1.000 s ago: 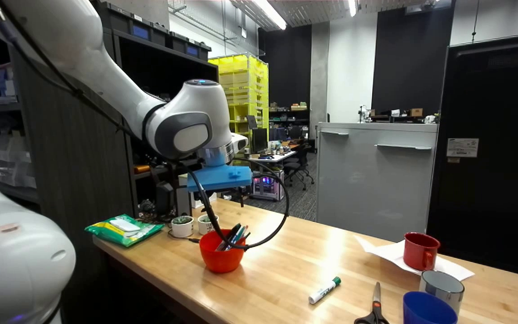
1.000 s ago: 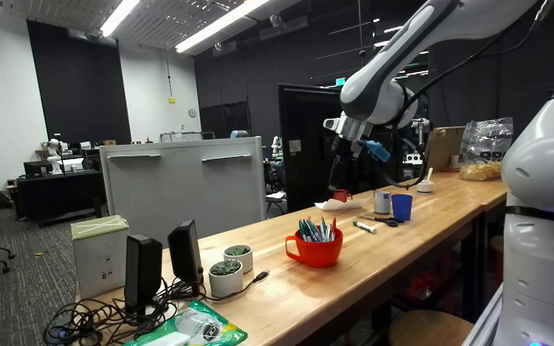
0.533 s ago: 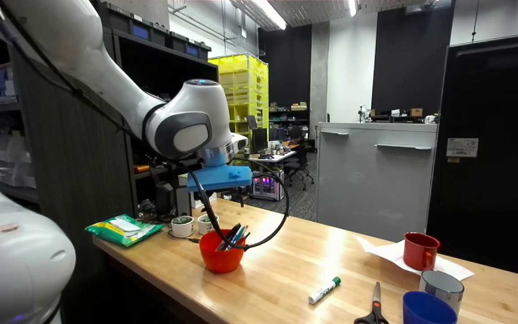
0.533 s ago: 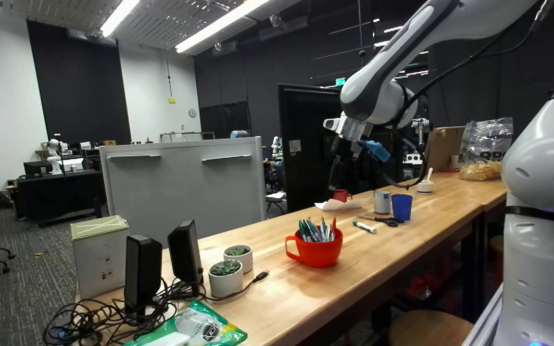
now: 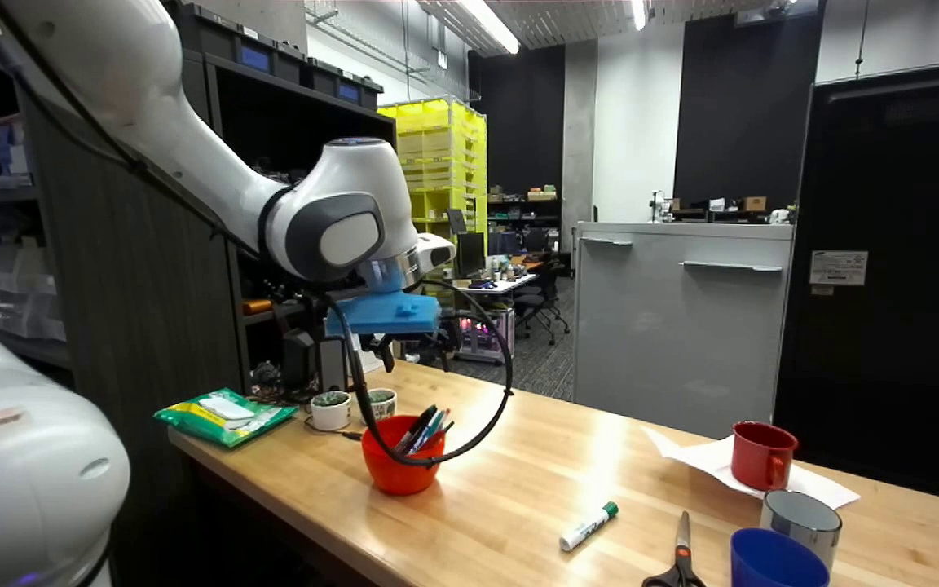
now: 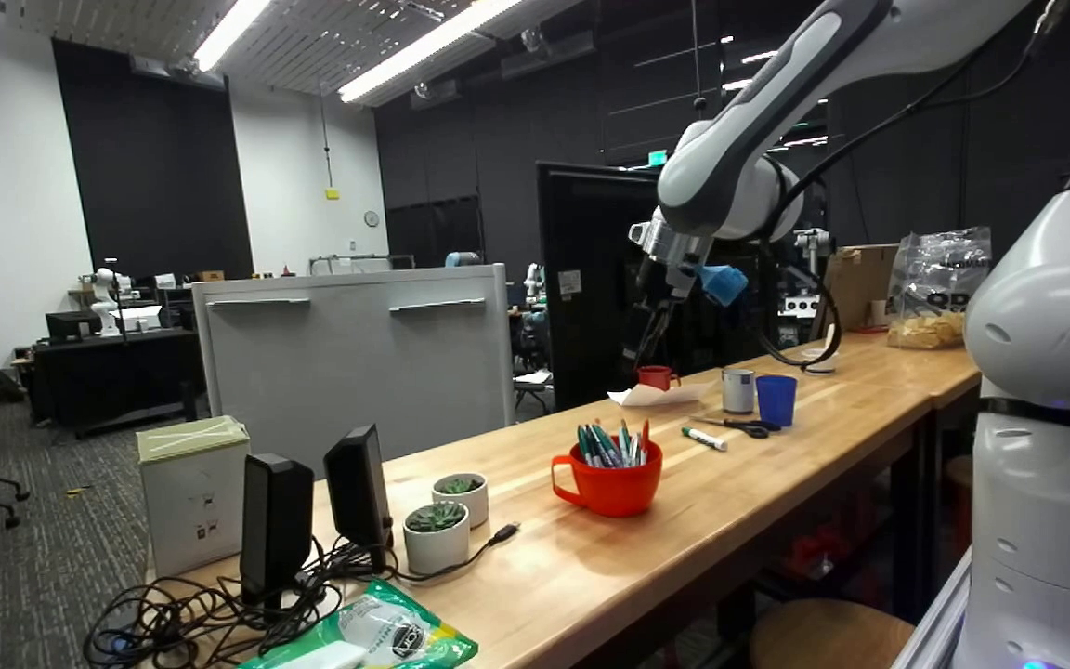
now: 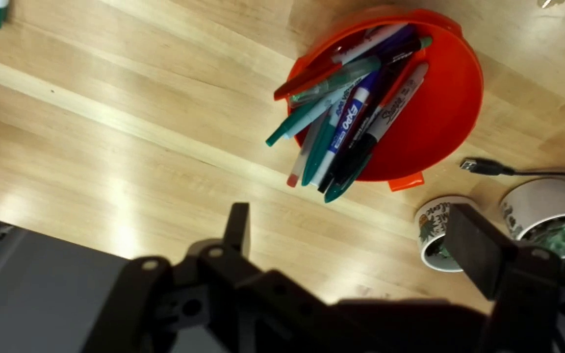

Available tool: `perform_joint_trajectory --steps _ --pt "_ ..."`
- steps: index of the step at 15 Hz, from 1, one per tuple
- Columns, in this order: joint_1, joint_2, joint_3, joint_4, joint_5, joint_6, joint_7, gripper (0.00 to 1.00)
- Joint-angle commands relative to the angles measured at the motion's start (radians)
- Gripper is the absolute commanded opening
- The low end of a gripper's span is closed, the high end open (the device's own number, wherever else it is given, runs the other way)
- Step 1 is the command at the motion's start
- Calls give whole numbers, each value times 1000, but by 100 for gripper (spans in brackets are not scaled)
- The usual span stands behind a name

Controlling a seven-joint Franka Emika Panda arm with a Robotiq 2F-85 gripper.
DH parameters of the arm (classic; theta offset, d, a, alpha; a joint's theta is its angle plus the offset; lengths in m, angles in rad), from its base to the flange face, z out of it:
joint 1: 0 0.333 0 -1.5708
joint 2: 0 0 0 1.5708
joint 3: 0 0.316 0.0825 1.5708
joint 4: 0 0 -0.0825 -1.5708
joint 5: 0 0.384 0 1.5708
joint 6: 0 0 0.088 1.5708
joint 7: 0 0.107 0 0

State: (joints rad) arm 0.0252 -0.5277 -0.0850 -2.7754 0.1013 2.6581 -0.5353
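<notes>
- Gripper [image 7: 356, 235]: fingers [image 7: 237, 228] are spread wide with nothing held; wood of the table [image 7: 140, 122] is seen through the gap.
- Red bowl [image 7: 432, 132]: stood upright on the table; in the wrist view, top taken as 12 o'clock, it is found at 12 o'clock from the gripper and is not touched. Its handle [image 6: 557, 478] is turned to 9 o'clock in an exterior view.
- Pens and markers [image 7: 348, 122]: gathered in the red bowl and slanted across it, ends carried over the rim from 7 to 9 o'clock in the wrist view; the low wall is judged too short to keep them upright. Red inner wall is exposed at 3 o'clock.
- Loose marker [image 5: 589, 526]: laid flat outside, at 4 o'clock from the red bowl in an exterior view; reason not determined.
- White pots [image 7: 535, 201]: 2, set at 4 and 5 o'clock from the red bowl in the wrist view; a succulent [image 7: 564, 239] is held in each.
- Red mug [image 5: 763, 456]: apparently stood on a paper sheet [image 5: 710, 459], perhaps used as a mat; its floor is hidden, so contents cannot be told.
- Blue cup [image 5: 778, 562] and silver cylinder [image 5: 804, 515]: grouped at 5 to 6 o'clock from the red mug; contents likewise not established.
- Clear bag [image 6: 939, 279]: stood on the table; yellow chips [image 6: 930, 332] are settled at its bottom.
</notes>
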Motion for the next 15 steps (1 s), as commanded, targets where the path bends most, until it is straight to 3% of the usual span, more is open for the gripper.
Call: perform_joint_trajectory --steps 1,6,15 --pt "-52 -8 56 3 -97 12 229 100" --pt "-42 20 87 4 -132 -3 388 100" --pt "78 91 102 2 -42 -44 472 100"
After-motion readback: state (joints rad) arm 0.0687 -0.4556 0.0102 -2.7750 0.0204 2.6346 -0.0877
